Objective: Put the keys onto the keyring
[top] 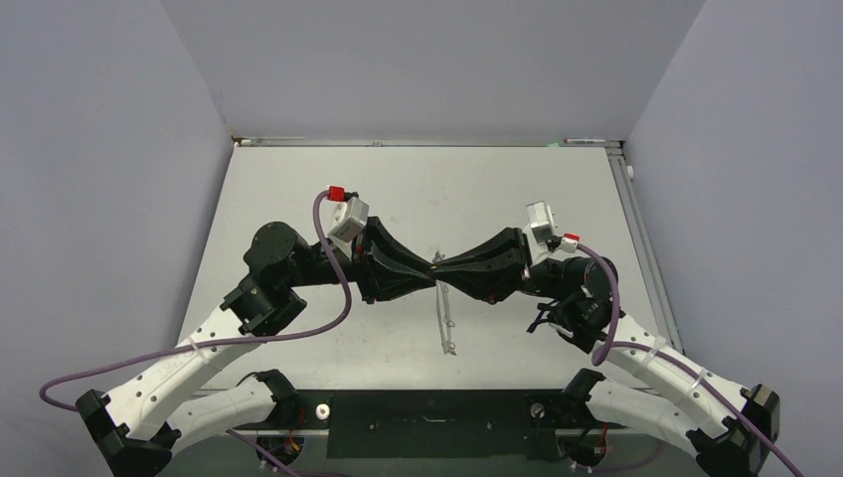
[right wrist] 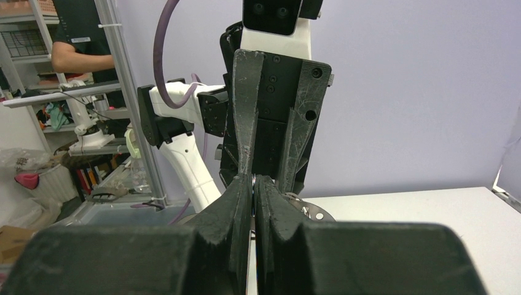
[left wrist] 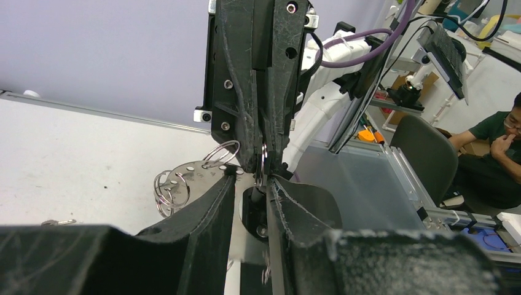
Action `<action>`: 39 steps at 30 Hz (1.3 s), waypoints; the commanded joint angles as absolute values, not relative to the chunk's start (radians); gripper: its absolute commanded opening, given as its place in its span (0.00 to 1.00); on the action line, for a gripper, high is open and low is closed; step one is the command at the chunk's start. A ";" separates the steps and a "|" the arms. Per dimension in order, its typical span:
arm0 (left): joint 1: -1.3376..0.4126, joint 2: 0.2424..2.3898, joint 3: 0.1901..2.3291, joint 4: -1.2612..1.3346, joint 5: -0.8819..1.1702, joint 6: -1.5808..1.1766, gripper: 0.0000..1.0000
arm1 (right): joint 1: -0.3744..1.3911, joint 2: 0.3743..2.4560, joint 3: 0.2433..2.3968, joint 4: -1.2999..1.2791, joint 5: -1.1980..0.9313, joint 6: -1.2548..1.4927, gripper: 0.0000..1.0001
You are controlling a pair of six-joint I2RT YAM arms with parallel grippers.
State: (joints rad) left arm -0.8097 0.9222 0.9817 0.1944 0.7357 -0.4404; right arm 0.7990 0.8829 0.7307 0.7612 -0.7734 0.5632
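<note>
The keyring shows in the left wrist view as a grey metal rim with small holes (left wrist: 190, 174) carrying wire loops (left wrist: 164, 192). In the top view it hangs edge-on as a thin line (top: 445, 320) below the two grippers, which meet tip to tip above the table's middle. My left gripper (top: 428, 269) (left wrist: 255, 177) is part open at the keyring's rim. My right gripper (top: 445, 266) (right wrist: 253, 179) is shut on a thin metal edge of the keyring (right wrist: 310, 210). A tiny silvery object (left wrist: 58, 222) lies on the table, too small to tell whether it is a key.
The white table (top: 298, 199) has grey walls on the left, back and right. An aluminium rail (top: 636, 219) runs along its right edge. Purple cables (top: 298, 333) loop beside both arms.
</note>
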 commanded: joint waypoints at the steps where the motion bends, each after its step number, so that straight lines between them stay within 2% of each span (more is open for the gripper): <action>1: -0.806 0.927 0.983 0.255 0.742 -0.462 0.23 | 0.831 0.892 0.789 0.736 -0.777 0.488 0.05; 7: -0.807 0.927 0.979 0.258 0.738 -0.463 0.22 | 0.864 0.900 0.801 0.682 -0.767 0.442 0.05; 11: -0.807 0.925 0.975 0.268 0.733 -0.465 0.08 | 0.875 0.910 0.812 0.660 -0.780 0.429 0.05; 13: -0.806 0.924 0.978 0.259 0.725 -0.466 0.06 | 0.878 0.916 0.820 0.642 -0.790 0.421 0.05; 18: -0.805 0.915 1.001 0.200 0.716 -0.436 0.18 | 0.883 0.913 0.850 0.529 -0.799 0.362 0.05; 22: -0.804 0.907 1.004 0.173 0.712 -0.421 0.18 | 0.885 0.911 0.870 0.455 -0.803 0.328 0.05; 27: -0.805 0.907 1.002 0.175 0.713 -0.420 0.13 | 0.888 0.918 0.878 0.421 -0.812 0.311 0.05; 28: -0.805 0.905 1.003 0.175 0.714 -0.420 0.11 | 0.888 0.920 0.879 0.411 -0.814 0.305 0.05; 30: -0.805 0.902 1.001 0.176 0.716 -0.418 0.00 | 0.890 0.923 0.882 0.397 -0.817 0.298 0.05; 32: -0.805 0.894 0.995 0.184 0.708 -0.417 0.00 | 0.891 0.925 0.887 0.377 -0.818 0.291 0.05; 34: -0.799 0.884 0.981 0.198 0.697 -0.419 0.00 | 0.891 0.924 0.894 0.356 -0.807 0.282 0.13; 37: -0.776 0.873 0.969 0.209 0.699 -0.428 0.00 | 0.891 0.908 0.903 0.318 -0.767 0.264 0.33; 39: -0.763 0.868 0.967 0.208 0.706 -0.434 0.00 | 0.891 0.896 0.906 0.303 -0.748 0.252 0.40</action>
State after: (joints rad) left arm -0.7914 0.9012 0.9543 0.1097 0.7303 -0.4297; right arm 0.8818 0.9070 0.8772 0.3775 -0.7551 0.2920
